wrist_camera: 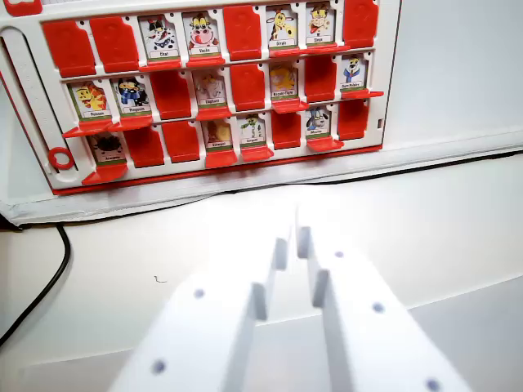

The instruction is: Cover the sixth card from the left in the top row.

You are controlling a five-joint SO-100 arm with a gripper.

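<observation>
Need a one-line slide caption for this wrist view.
White gripper, nearly closed and empty, low over the white table, facing a red flip-card game board with some animal cards already covered.

The sixth card (281,27) from the left in the top row of the red-and-white game board (24,73) stands uncovered, its red flap down beneath it. It shows a yellow giraffe-like cartoon animal above a small label too blurred to read. A raised red flap (242,30) is just left of it, and another open card (319,24) is just right.
</observation>
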